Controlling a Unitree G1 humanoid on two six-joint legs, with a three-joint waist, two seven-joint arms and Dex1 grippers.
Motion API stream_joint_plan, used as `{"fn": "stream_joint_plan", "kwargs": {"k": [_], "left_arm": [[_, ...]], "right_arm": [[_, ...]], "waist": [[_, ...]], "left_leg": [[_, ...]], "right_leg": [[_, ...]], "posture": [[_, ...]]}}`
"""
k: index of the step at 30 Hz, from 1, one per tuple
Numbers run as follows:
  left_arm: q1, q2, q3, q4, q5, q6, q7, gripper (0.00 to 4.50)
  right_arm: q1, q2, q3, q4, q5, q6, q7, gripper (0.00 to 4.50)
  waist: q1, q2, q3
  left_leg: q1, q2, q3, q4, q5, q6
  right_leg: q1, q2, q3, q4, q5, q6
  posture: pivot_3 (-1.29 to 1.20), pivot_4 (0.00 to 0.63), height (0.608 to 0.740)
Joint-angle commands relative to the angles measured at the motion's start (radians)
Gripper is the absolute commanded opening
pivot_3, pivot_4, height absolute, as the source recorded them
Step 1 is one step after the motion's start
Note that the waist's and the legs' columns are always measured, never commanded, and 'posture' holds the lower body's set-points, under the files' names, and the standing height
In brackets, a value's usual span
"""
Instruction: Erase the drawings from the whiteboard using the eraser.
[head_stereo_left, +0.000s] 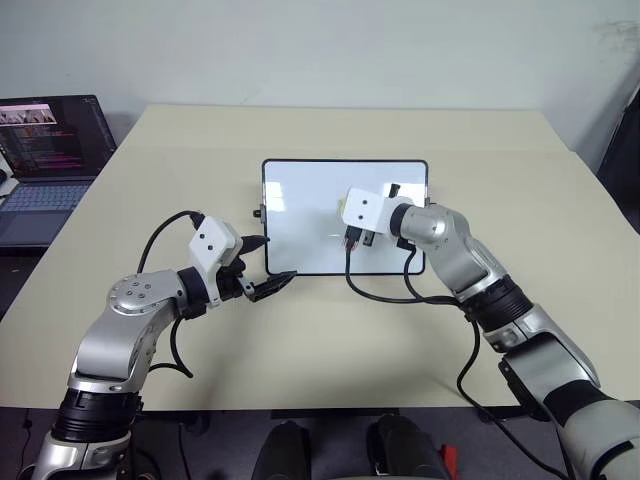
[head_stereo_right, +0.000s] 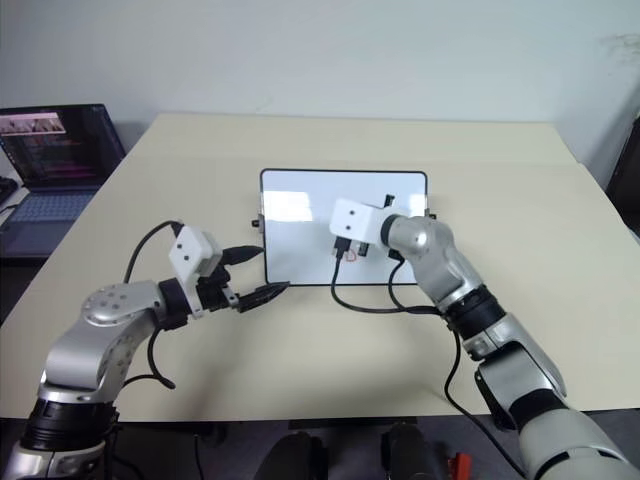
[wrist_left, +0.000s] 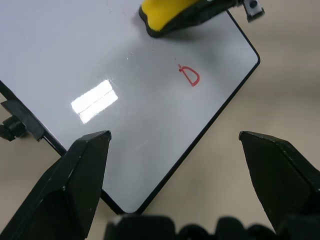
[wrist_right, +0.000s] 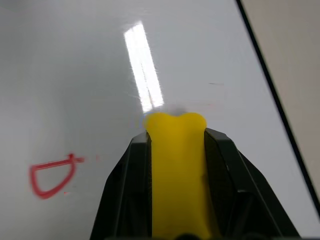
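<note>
1. The whiteboard (head_stereo_left: 300, 215) lay on the beige table (head_stereo_left: 330, 340), mostly wiped clean; a clear red D and faint red traces showed beside the eraser.
2. The right gripper (wrist_right: 176, 125) hung over the whiteboard's middle, jaws clamped on the yellow eraser (wrist_right: 177, 170).
3. The left gripper (head_stereo_left: 258, 268) waited at the whiteboard's near left corner, jaws wide, holding nothing.
4. One red D-shaped drawing (wrist_left: 190, 75) remained on the whiteboard, just beside the eraser; judged the last mark to erase.

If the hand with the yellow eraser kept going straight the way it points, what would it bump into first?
Most likely the whiteboard itself. The right gripper holds the eraser pointing at the shiny white surface, beside the red D drawing. How close it is, I can't judge.
</note>
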Motion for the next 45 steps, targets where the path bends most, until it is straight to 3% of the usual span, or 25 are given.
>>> {"fn": "stream_joint_plan", "kwargs": {"k": [1,9,18,22,27,34,45], "left_arm": [[-0.004,0.005,0.016,-0.035,-0.006,-0.009,0.008,4.50],[0.020,0.019,0.056,-0.028,-0.012,-0.018,0.017,4.50],[0.108,0.052,0.099,-0.018,-0.025,-0.057,-0.040,4.50],[0.130,0.059,0.084,-0.006,-0.012,-0.089,-0.065,4.50],[0.125,0.055,0.070,0.008,-0.003,-0.111,-0.078,4.50],[0.113,0.061,0.048,0.015,0.009,-0.134,-0.105,4.50],[0.103,0.061,0.020,0.006,0.013,-0.155,-0.126,4.50]], "right_arm": [[0.016,-0.002,-0.052,0.012,0.020,0.021,-0.004,1.12],[0.117,0.128,-0.347,-0.330,0.373,0.307,0.028,1.12],[0.488,-0.128,-0.435,-0.767,0.583,0.526,0.181,1.12],[0.662,-0.246,-0.403,-0.819,0.548,0.467,0.186,1.12],[0.778,-0.306,-0.314,-0.834,0.458,0.345,0.147,1.12],[0.715,-0.196,-0.267,-0.835,0.423,0.284,0.044,1.12],[0.374,-0.015,-0.087,-0.540,0.221,0.248,-0.092,1.12]], "waist": [[0.000,0.000,0.000],[0.002,0.001,0.001],[0.008,0.001,0.001],[0.008,0.001,0.002],[-0.001,0.001,0.002],[0.001,0.001,0.002],[0.005,0.001,0.001]], "left_leg": [[0.000,0.000,0.000,0.000,0.000,0.000],[-0.004,0.001,-0.001,-0.002,0.000,0.000],[-0.008,0.000,-0.003,-0.005,-0.003,-0.001],[-0.009,0.000,-0.002,-0.005,-0.004,-0.001],[-0.006,0.001,-0.001,-0.004,-0.004,-0.001],[-0.005,0.001,0.000,-0.004,-0.004,-0.001],[-0.006,0.001,0.000,-0.003,-0.004,-0.001]], "right_leg": [[0.000,0.000,0.000,0.000,0.000,0.000],[-0.003,0.000,-0.001,-0.001,0.000,0.000],[-0.001,-0.002,-0.004,-0.016,0.000,0.000],[-0.001,-0.002,-0.004,-0.016,-0.001,0.001],[0.000,0.001,-0.002,-0.015,-0.001,0.002],[0.000,0.002,0.000,-0.015,-0.001,0.003],[0.000,0.001,0.000,-0.014,-0.001,0.002]], "posture": [[0.00,0.150,0.740],[0.00,0.150,0.740],[0.00,0.150,0.740],[0.00,0.150,0.740],[0.00,0.150,0.740],[0.00,0.150,0.740],[0.00,0.150,0.740]]}}
